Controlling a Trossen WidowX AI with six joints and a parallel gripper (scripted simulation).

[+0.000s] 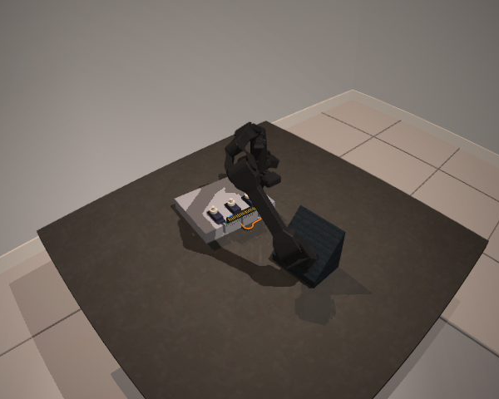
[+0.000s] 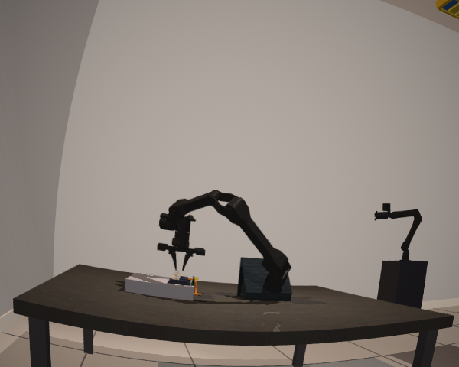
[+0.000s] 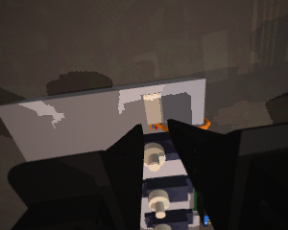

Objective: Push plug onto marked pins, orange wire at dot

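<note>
The pale plug (image 3: 154, 109) lies on top of the light grey holder (image 1: 206, 237) (image 2: 158, 289) (image 3: 86, 126), beyond the nearest servo in the wrist view. Small orange and red wire ends show at its near end. The orange lead (image 1: 247, 227) (image 2: 196, 286) (image 3: 207, 125) loops over the holder's edge. My gripper (image 2: 180, 270) (image 3: 155, 126) is partly open and empty, pointing down above the servos. Its fingertips appear just short of the plug in the wrist view. The pin row (image 1: 241, 215) is on the holder's near edge. A blue mark (image 3: 205, 219) shows there; the dot cannot be made out.
Several dark servos with white horns, including one servo (image 1: 217, 215) and another servo horn (image 3: 158, 198), stand up from the holder below the fingers. A dark wedge-shaped block (image 1: 318, 236) (image 2: 253, 278) stands by the arm's base. Another arm (image 2: 411, 232) stands on a pedestal beyond the table.
</note>
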